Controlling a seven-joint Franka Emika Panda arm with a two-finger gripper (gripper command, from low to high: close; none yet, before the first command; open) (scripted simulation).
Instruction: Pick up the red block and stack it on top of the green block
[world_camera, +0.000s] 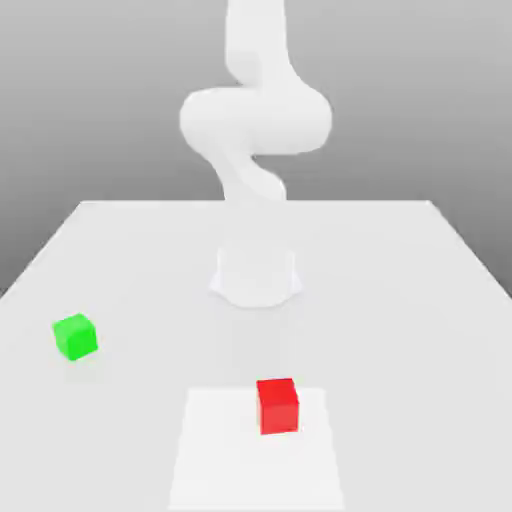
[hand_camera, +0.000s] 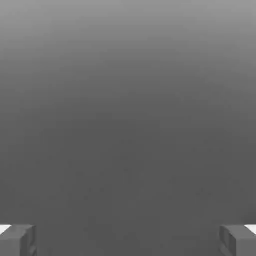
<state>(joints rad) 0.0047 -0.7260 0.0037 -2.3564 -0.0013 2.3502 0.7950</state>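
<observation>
The red block (world_camera: 278, 405) is a small cube resting on a lighter white square patch (world_camera: 220, 460) near the table's front edge. The green block (world_camera: 75, 336) sits alone on the table, toward the exterior view's left and a little further back. The two blocks are well apart. In the hand view my gripper (hand_camera: 128, 242) is open, its grey fingertips (hand_camera: 18, 241) spread wide with nothing between them and only plain grey backdrop beyond. The white arm (world_camera: 255, 120) rises and folds above its base.
The arm's round base (world_camera: 256, 275) stands at the middle of the white table (world_camera: 400, 300), behind both blocks. The table's edges run along the exterior view's left and right sides.
</observation>
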